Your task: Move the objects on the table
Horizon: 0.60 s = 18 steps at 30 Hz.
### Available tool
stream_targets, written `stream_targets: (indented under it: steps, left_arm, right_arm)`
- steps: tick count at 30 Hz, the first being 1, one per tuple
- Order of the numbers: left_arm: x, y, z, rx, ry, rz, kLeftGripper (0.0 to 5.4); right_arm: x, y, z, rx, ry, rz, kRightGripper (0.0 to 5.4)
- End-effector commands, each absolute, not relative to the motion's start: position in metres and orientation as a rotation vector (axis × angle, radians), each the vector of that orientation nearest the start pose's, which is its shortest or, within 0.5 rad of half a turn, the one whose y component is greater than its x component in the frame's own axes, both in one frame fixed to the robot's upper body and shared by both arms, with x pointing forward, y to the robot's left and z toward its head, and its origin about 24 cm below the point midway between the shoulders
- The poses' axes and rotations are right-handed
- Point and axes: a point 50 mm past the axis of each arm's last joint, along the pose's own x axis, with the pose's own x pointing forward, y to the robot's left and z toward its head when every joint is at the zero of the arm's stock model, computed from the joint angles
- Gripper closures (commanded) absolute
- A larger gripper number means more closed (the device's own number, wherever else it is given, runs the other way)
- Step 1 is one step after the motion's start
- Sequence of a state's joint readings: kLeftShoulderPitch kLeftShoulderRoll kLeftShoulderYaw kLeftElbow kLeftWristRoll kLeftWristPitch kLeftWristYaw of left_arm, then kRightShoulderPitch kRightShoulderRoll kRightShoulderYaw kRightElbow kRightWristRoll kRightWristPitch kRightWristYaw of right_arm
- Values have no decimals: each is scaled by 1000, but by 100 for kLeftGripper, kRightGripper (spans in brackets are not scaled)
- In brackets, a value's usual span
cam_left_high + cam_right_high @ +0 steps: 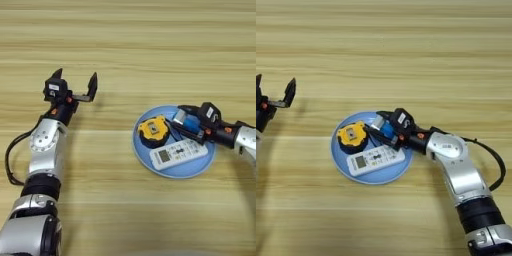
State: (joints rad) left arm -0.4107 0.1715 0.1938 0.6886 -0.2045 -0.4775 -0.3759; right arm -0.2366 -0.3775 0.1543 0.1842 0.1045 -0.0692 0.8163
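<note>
In the left eye view, the wooden worktop (128, 45) fills the frame. The left end effector (76, 84) sits in the upper left of the frame, its two black fingers spread wide with nothing between them, hovering over bare wood well apart from everything else. Right of centre lies a light blue round plate (145, 157). On it, the round yellow-and-black tape measure (153, 131) rests at the plate's left part, and the slim white remote (178, 153) lies slanted across the lower part, just beside the tape measure. The right end effector (181, 121) reaches in from the right edge of the frame over the plate's upper right part, its fingers closed around the small blue-and-grey block (187, 121). Whether the block touches the plate cannot be told.

In the right eye view, the same plate (342, 165) appears left of centre, with the tape measure (351, 136) at its left and the remote (376, 159) slanted below. The right end effector (380, 125) grips the block (385, 127) over the plate's upper part, its silver arm running to the lower right corner. The left end effector (275, 90) shows at the left edge, fingers wide apart.
</note>
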Motion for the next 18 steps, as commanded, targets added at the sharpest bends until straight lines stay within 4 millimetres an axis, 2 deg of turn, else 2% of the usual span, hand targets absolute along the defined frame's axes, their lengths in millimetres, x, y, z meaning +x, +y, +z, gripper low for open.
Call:
stream_targets:
  steps: [1,18]
  left_arm:
    - [320,202,58,-26,-249,-175,0]
    - [319,202,58,-26,-250,-176,0]
  right_arm:
    - [276,-151,57,-323,66,964,289]
    - [274,-155,46,-335,117,983,289]
